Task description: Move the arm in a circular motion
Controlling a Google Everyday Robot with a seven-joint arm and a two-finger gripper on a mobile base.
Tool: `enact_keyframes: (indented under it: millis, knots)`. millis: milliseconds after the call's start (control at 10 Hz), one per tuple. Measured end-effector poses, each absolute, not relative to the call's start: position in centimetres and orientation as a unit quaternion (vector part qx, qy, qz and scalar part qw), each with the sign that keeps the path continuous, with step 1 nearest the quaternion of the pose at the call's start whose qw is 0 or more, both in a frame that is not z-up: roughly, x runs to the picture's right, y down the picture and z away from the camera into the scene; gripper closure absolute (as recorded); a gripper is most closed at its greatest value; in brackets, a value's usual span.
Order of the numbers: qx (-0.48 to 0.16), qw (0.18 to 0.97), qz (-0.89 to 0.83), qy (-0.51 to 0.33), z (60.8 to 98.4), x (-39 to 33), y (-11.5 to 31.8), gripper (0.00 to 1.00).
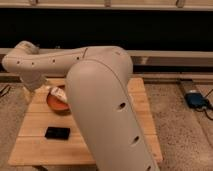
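Note:
The cream-white arm (100, 95) fills the middle of the camera view. Its thick near segment rises from the bottom right. A thinner segment with small dark holes reaches left to a rounded joint (22, 57). From that joint the last link turns down to the gripper (36, 85), which hangs over the table's far left corner, just left of the bowl. The arm's own links do not hide the gripper.
A wooden table (140, 105) stands under the arm. On it are an orange-brown bowl (56, 104) holding a white item (59, 93) and a flat black object (57, 132). A blue object (196, 100) lies on the floor at right. A dark wall with a rail runs behind.

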State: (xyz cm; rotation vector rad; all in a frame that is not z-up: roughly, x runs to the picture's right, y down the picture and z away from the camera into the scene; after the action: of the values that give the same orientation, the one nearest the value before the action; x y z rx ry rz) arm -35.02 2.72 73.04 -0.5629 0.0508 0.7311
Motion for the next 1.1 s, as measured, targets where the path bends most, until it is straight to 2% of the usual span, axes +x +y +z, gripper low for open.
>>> enact_keyframes:
  millis: [400, 1100]
  knots:
    - [-0.311, 0.857, 0.409, 0.046, 70.5, -36.9, 8.9, 0.2]
    - [-0.34, 0.732, 0.574, 0.135, 67.3, -29.1, 19.9, 0.2]
